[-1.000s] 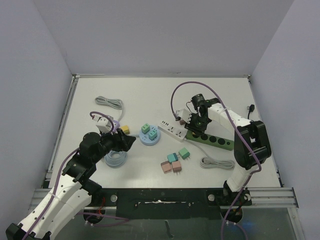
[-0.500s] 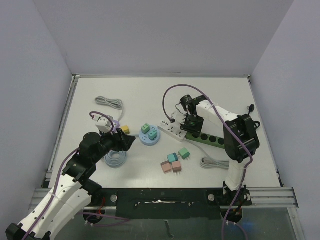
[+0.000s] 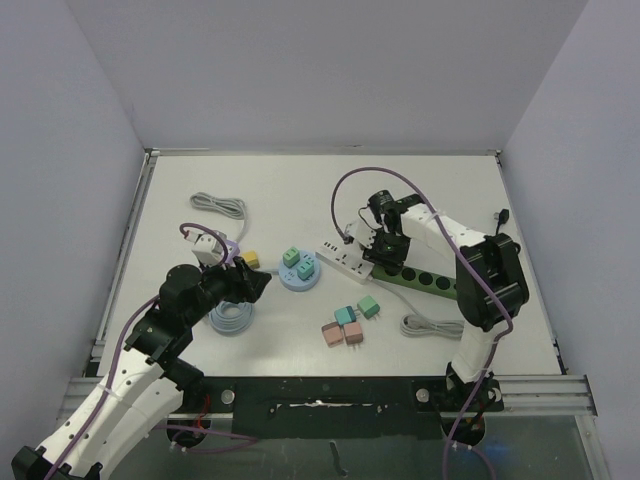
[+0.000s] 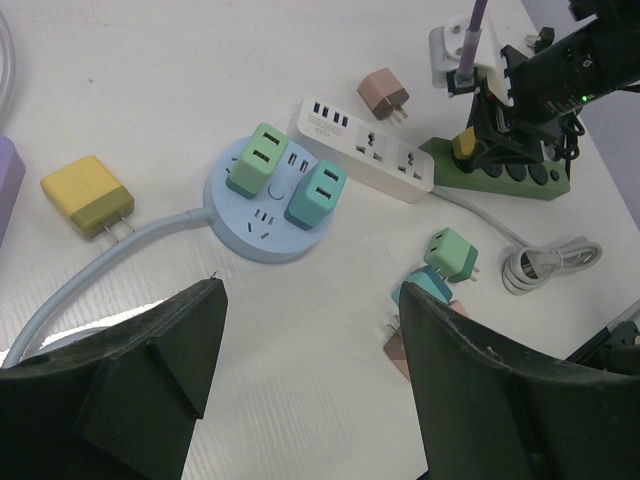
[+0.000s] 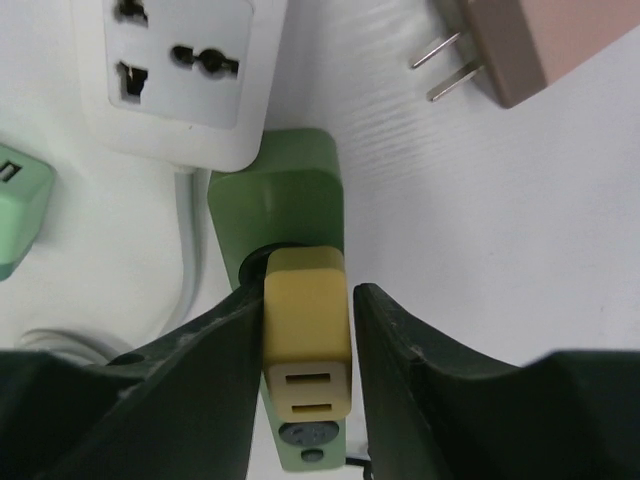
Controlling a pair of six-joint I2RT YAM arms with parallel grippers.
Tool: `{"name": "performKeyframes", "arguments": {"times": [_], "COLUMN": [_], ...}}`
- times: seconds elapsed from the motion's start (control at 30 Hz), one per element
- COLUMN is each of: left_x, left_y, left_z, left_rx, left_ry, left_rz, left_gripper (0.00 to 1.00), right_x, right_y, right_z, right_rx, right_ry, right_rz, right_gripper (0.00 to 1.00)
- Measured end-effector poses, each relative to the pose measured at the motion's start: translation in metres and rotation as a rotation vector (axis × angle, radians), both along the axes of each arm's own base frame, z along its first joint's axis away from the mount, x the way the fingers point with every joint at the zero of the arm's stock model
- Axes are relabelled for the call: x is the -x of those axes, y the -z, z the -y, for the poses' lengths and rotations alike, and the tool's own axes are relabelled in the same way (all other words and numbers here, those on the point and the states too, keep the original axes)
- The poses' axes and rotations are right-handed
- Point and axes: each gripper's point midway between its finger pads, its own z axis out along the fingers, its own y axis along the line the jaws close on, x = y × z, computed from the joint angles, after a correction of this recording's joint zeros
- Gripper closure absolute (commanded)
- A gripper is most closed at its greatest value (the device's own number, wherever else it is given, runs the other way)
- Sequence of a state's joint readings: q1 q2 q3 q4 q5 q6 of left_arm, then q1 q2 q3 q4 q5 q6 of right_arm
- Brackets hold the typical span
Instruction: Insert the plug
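Observation:
A yellow plug (image 5: pixel 307 340) stands in the end socket of the green power strip (image 5: pixel 285 210). My right gripper (image 5: pixel 307 300) straddles it. The left finger touches the plug's side, and a thin gap shows between the plug and the right finger (image 5: pixel 420 360). In the top view that gripper (image 3: pixel 385 248) hangs over the left end of the green strip (image 3: pixel 430 280). My left gripper (image 4: pixel 310 300) is open and empty above bare table, near the round blue socket hub (image 4: pixel 265 225). From there the yellow plug (image 4: pixel 465 145) shows under the right arm.
A white power strip (image 3: pixel 345 263) lies against the green one. The blue hub (image 3: pixel 298 272) carries two green plugs. Loose plugs lie at the front: green (image 3: pixel 368 306), teal (image 3: pixel 345 315), pink (image 3: pixel 333 333). Another yellow plug (image 3: pixel 251 259) and coiled cables (image 3: pixel 435 326) (image 3: pixel 220 206) are nearby.
My right wrist has shifted slightly left over the green strip's end, and its jaws have eased apart a little around the yellow plug. The left arm has not moved.

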State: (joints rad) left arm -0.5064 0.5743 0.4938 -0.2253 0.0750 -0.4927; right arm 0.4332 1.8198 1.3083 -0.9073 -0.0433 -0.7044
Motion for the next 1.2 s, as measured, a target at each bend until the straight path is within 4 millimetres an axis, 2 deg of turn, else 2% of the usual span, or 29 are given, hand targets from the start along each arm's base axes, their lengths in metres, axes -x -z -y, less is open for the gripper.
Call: {"name": "performKeyframes", "arguments": {"times": [0.1, 0.23, 0.33, 0.43, 0.57, 0.7, 0.77, 0.83, 0.97, 1.07, 1.2], "left_x": [0.0, -0.001, -0.002, -0.004, -0.005, -0.005, -0.006, -0.006, -0.008, -0.008, -0.008], "left_y": [0.003, 0.006, 0.006, 0.002, 0.002, 0.003, 0.004, 0.005, 0.009, 0.01, 0.01], "left_z": [0.0, 0.0, -0.001, -0.002, -0.003, -0.004, -0.005, -0.004, -0.004, -0.004, -0.004], "left_rx": [-0.009, -0.018, -0.024, -0.024, -0.025, -0.029, -0.031, -0.035, -0.043, -0.043, -0.042], "left_ry": [0.001, 0.001, -0.008, -0.016, -0.023, -0.03, -0.033, -0.034, -0.036, -0.036, -0.036], "left_rz": [-0.01, -0.018, -0.02, -0.014, -0.012, -0.015, -0.017, -0.023, -0.036, -0.038, -0.038], "left_gripper": [0.32, 0.32, 0.32, 0.32, 0.32, 0.32, 0.32, 0.32, 0.32, 0.32, 0.32], "right_x": [-0.006, -0.009, -0.014, -0.023, -0.038, -0.055, -0.064, -0.071, -0.072, -0.086, -0.097], "right_y": [-0.002, -0.027, -0.05, -0.061, -0.05, -0.026, -0.016, -0.012, -0.014, -0.019, -0.016], "right_z": [-0.004, -0.009, -0.017, -0.028, -0.034, -0.037, -0.043, -0.056, -0.081, -0.093, -0.08], "right_rx": [-0.093, -0.197, -0.273, -0.339, -0.371, -0.342, -0.323, -0.33, -0.332, -0.329, -0.291], "right_ry": [0.021, 0.03, 0.03, 0.066, 0.217, 0.43, 0.527, 0.575, 0.634, 0.701, 0.804], "right_rz": [0.033, 0.109, 0.175, 0.221, 0.224, 0.203, 0.204, 0.223, 0.277, 0.337, 0.396], "right_gripper": [0.55, 0.52, 0.56, 0.63, 0.66, 0.61, 0.5, 0.35, 0.3, 0.29, 0.29]}}
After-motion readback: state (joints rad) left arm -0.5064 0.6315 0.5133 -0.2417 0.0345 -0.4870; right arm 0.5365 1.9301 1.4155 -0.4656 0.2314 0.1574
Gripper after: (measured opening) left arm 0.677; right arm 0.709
